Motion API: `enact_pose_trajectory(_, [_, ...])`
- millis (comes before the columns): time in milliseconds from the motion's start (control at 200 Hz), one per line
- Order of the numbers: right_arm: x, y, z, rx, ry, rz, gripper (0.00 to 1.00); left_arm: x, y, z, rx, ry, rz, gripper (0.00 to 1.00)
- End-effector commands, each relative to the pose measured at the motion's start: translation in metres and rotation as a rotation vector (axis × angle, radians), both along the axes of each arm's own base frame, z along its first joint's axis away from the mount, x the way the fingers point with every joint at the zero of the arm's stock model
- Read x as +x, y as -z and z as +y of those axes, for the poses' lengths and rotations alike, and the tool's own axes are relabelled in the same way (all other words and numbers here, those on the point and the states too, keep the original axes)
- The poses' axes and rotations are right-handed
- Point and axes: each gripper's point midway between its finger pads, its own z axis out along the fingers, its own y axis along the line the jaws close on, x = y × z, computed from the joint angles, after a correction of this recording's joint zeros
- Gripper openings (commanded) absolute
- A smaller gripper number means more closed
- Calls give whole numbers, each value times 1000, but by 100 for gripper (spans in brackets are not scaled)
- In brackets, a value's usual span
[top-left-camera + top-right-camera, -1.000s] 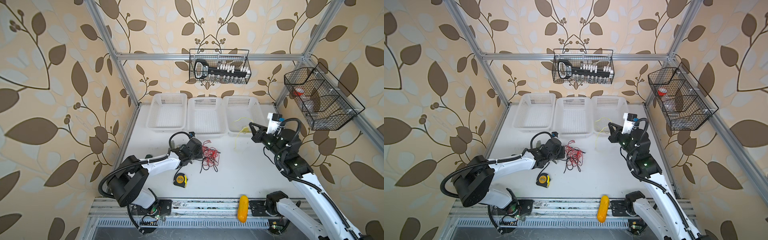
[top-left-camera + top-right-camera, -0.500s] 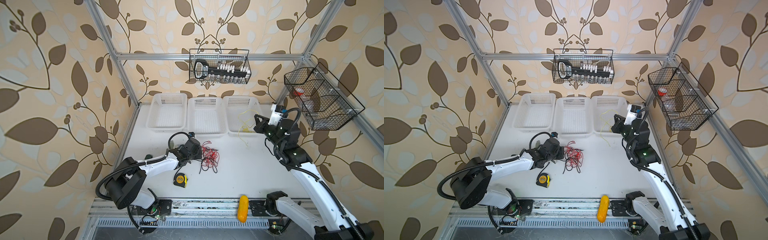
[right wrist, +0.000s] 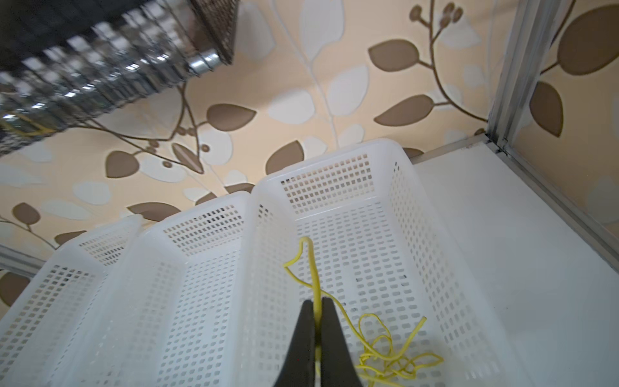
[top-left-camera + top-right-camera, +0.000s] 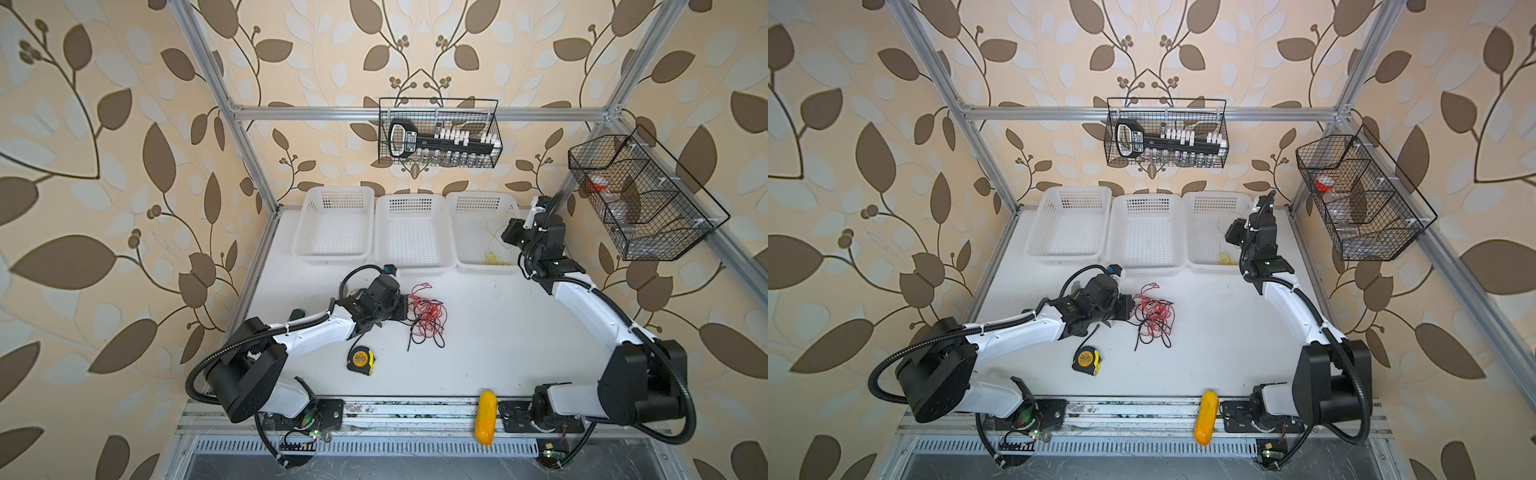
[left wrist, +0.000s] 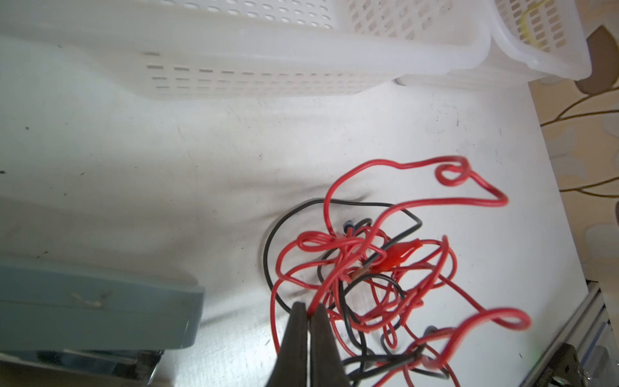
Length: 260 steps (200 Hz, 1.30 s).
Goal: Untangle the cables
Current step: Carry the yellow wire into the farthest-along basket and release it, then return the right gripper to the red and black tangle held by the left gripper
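Left gripper [image 5: 308, 306] clamped on the red cable [image 5: 469, 201] — right gripper [image 3: 316, 303] clamped on the yellow cable [image 3: 313, 268].
Between the closed left jaws, one red strand, pinched at the edge of a loose knot with the black cable [image 5: 266, 254], a red clip end [image 5: 398, 253] caught in the middle. All of it on the white surface [image 5: 134, 150], just in front of the middle white basket [image 5: 251, 77], with a yellow tape measure [image 4: 360, 360] near, toward the front edge. Between the closed right jaws, held above the rightmost white basket [image 3: 328, 187], the yellow strand — upper end curling past the tips, the rest trailing down into a small heap on that basket's floor.
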Motion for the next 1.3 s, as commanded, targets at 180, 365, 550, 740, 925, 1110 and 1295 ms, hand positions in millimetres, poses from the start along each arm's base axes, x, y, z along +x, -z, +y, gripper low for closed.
enact_pose_trajectory(180, [22, 16, 7, 26, -27, 46, 35, 13, -37, -14, -83, 16, -67, 0])
enact_pose_trajectory(365, [-4, 6, 1, 16, -8, 30, 75, 12, -38, -16, -88, 26, -57, 0])
enact_pose_trajectory(550, [-44, 7, 26, 75, -100, 27, 77, 12, -41, -16, -84, 27, -56, 0])
enact_pose_trajectory(740, [-98, 32, 72, 39, -222, 80, 77, 12, -44, -17, -88, 32, -49, 0])
enact_pose_trajectory(925, [-140, 53, 109, 23, -357, 104, 77, 9, -48, -20, -102, 50, -51, 0])
enact_pose_trajectory(1110, [-167, 62, 156, 25, -540, 105, 75, 8, -52, -23, -120, 66, -54, 0])
enact_pose_trajectory(1295, [-182, 67, 199, 22, -657, 117, 70, 9, -58, -27, -163, 57, -57, 0])
